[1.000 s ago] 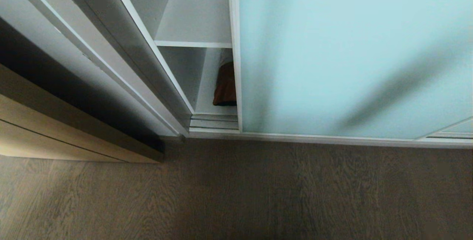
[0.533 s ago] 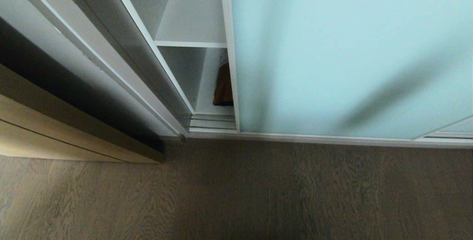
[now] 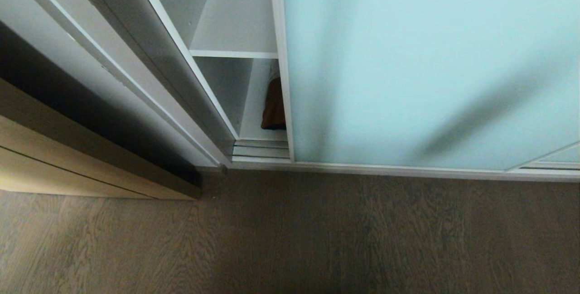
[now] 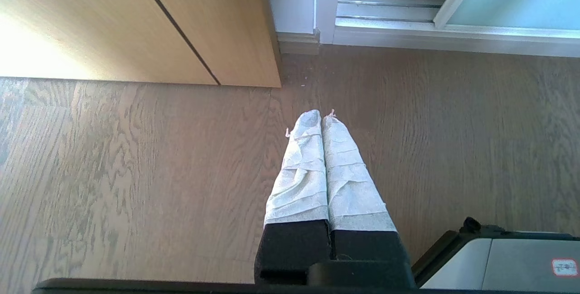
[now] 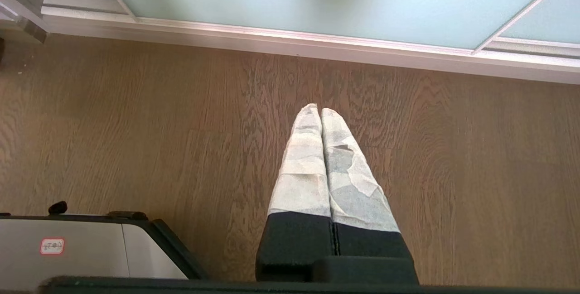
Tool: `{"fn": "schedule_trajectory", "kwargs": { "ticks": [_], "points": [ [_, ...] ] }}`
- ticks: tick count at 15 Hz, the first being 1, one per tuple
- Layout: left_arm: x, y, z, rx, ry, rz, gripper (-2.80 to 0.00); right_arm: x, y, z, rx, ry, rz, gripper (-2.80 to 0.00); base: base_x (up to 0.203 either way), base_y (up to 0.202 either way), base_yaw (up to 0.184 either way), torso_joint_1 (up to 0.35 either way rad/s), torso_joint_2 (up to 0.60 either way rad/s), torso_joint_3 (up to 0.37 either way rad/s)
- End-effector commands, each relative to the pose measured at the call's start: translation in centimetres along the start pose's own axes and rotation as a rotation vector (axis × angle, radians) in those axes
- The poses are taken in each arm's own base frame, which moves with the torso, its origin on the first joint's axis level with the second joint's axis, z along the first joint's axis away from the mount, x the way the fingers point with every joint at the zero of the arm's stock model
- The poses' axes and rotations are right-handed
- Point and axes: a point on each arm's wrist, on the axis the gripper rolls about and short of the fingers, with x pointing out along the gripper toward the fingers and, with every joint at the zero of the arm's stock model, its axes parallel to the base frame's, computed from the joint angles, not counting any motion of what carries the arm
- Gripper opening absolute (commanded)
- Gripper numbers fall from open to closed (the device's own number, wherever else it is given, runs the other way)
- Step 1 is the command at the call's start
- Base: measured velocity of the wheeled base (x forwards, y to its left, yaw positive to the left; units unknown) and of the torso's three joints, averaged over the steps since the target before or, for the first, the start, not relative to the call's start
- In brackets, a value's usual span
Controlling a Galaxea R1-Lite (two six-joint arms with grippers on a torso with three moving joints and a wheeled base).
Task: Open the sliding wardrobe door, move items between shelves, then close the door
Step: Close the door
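Frosted blue-green glass fills most of the head view: the sliding wardrobe door (image 3: 408, 67) stands on its bottom track (image 3: 260, 149), its left frame edge leaving a narrow gap at the wardrobe's left side. Through that gap a white shelf (image 3: 233, 54) shows, and under it, on the wardrobe's bottom board, a sliver of the cushion (image 3: 274, 108), brown with a black lower edge, half hidden behind the door frame. A light wood door (image 3: 68, 167) leans in at the left, above the wood floor (image 3: 317, 235). Neither arm shows here.

From the left wrist, the left gripper (image 4: 321, 117) hangs over the floor, its two white-wrapped fingers (image 4: 301, 167) pressed together on nothing. Ahead of it lie the wood door's corner and the near end of the track.

From the right wrist, the right gripper (image 5: 321, 110) also points at the floor, fingers together and empty, with the glass door's bottom rail (image 5: 290, 40) running across beyond it. A grey corner of the robot's base (image 5: 90, 253) shows beside the arm.
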Motion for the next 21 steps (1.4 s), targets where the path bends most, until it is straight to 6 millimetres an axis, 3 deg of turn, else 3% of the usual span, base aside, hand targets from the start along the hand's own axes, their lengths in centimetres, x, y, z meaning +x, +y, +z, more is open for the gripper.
{"fn": "schedule_trajectory", "kwargs": {
  "ticks": [1, 19, 21],
  "points": [
    [0.0, 0.0, 0.0, 0.000, 0.001, 0.000, -2.80, 0.0, 0.0, 0.0, 0.004, 0.005, -0.001, -2.80, 0.000, 0.000, 0.000, 0.000, 0.00, 0.000],
    [0.0, 0.0, 0.0, 0.025, 0.012, -0.003, -2.80, 0.0, 0.0, 0.0, 0.004, 0.006, -0.001, -2.80, 0.000, 0.000, 0.000, 0.000, 0.00, 0.000],
    [-0.6, 0.0, 1.9, 0.033, -0.043, -0.029, -2.80, 0.0, 0.0, 0.0, 0.004, 0.004, -0.001, -2.80, 0.000, 0.000, 0.000, 0.000, 0.00, 0.000]
  ]
}}
